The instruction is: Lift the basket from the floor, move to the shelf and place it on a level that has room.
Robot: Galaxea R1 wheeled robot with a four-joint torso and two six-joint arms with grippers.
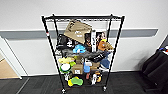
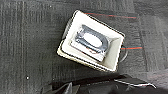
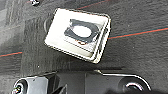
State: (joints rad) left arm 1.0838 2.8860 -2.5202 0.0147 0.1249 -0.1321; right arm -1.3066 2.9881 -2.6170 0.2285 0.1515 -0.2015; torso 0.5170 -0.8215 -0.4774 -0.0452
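Note:
The basket [image 2: 65, 49] is a cream rectangle with a white lining, standing on the dark carpet floor [image 2: 30, 50]. A dark ring-shaped item on a white piece lies inside it. From the other arm the basket [image 3: 55, 31] is seen from above on the same floor [image 3: 140, 57]. Dark parts of my left arm [image 2: 100, 86] hang over the carpet beside the basket, and so does the dark plate of my right arm [image 3: 82, 82]. The shelf [image 1: 50, 46], a tall black wire rack, stands against the wall straight ahead. Its top level [image 1: 82, 18] is bare, while the lower tiers are crammed.
Boxes, bottles and toys fill the rack's lower tiers, with a tilted cardboard box [image 1: 77, 31] near the top. A black seat or bag [image 1: 156, 66] stands at the right. At the left a doorway opens onto tan wood flooring [image 1: 5, 68]. Red lines [image 3: 140, 33] cross the carpet.

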